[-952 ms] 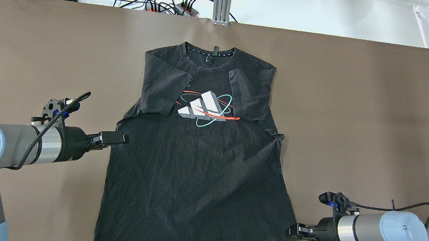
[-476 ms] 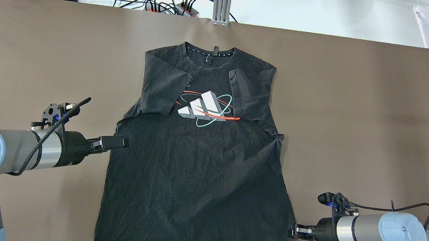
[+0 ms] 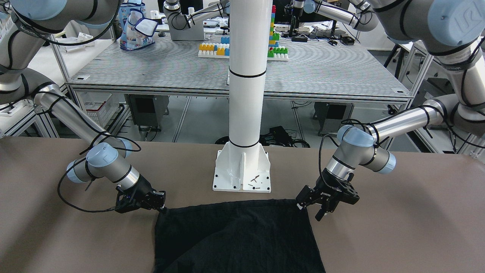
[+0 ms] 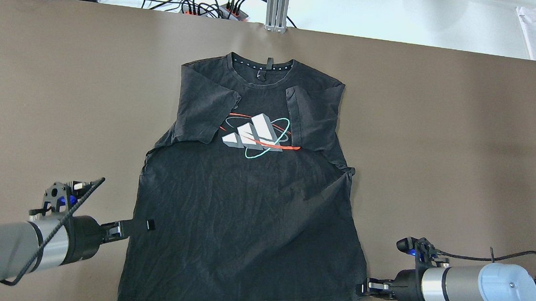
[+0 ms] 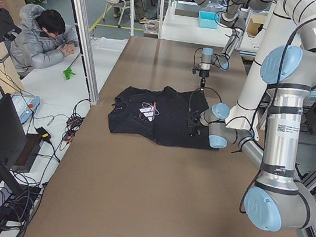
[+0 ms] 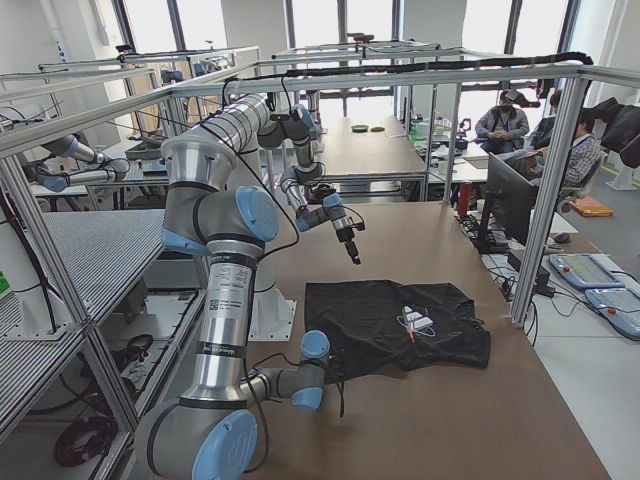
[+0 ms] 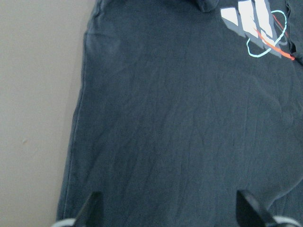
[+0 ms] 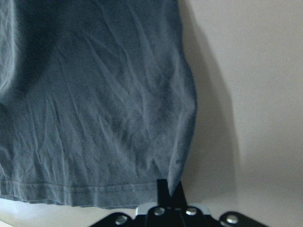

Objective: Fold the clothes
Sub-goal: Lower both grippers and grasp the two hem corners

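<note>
Black garment [image 4: 243, 215]: a thin T-shirt lying flat and face up on the brown worktop [image 4: 441, 135]. Its collar points to the far edge and its hem is nearest the robot. The cloth is lightly wrinkled.
Sleeves: both are turned inward over the chest, one on each side of the white, red and teal print [image 4: 255, 137].
Left fingers [image 7: 90, 210]: spread wide apart and holding nothing. They sit over the shirt's side edge on the robot's left, low on the body (whether the tips touch the cloth, I cannot tell).
Right fingers [image 8: 163, 189]: drawn together on the hem's corner on the robot's right, with the fabric edge pinched between them. The corner sits low, close to the worktop.
White pole [image 3: 244, 76]: upright on its base plate [image 3: 242, 170]. In the front-facing view the plate sits just behind the hem, near the cloth but apart from it, and is narrower than the shirt.
</note>
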You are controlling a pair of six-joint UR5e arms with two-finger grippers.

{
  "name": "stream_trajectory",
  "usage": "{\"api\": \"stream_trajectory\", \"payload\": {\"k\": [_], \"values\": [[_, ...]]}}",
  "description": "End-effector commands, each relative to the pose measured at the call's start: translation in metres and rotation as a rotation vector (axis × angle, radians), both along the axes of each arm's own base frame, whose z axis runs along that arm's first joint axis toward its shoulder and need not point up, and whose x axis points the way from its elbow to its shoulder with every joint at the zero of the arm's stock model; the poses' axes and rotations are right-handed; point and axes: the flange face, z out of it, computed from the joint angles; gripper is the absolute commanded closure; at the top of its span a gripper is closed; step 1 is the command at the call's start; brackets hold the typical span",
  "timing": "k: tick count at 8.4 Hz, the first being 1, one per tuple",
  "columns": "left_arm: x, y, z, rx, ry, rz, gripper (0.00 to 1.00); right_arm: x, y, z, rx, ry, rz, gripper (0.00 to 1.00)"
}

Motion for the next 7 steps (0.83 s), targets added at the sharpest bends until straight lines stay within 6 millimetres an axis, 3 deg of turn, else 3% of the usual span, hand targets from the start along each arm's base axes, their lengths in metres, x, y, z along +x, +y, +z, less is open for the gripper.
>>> {"api": "stream_trajectory", "payload": {"k": [1,3,5,7], "values": [[0.026,0.058,0.015,-0.015,-0.010,-0.016,0.01,0.002,-0.001,-0.006,0.013,-0.011,0.001,1.00],[0.025,0.074,0.034,-0.031,-0.042,-0.022,0.01,0.003,-0.001,-0.007,0.022,-0.018,0.000,1.00],[0.037,0.102,0.039,-0.028,-0.045,-0.020,0.01,0.003,-0.001,-0.008,0.024,-0.022,0.000,1.00],[0.046,0.113,0.047,-0.021,-0.062,-0.020,0.01,0.002,-0.001,-0.012,0.027,-0.029,0.000,1.00]]}}
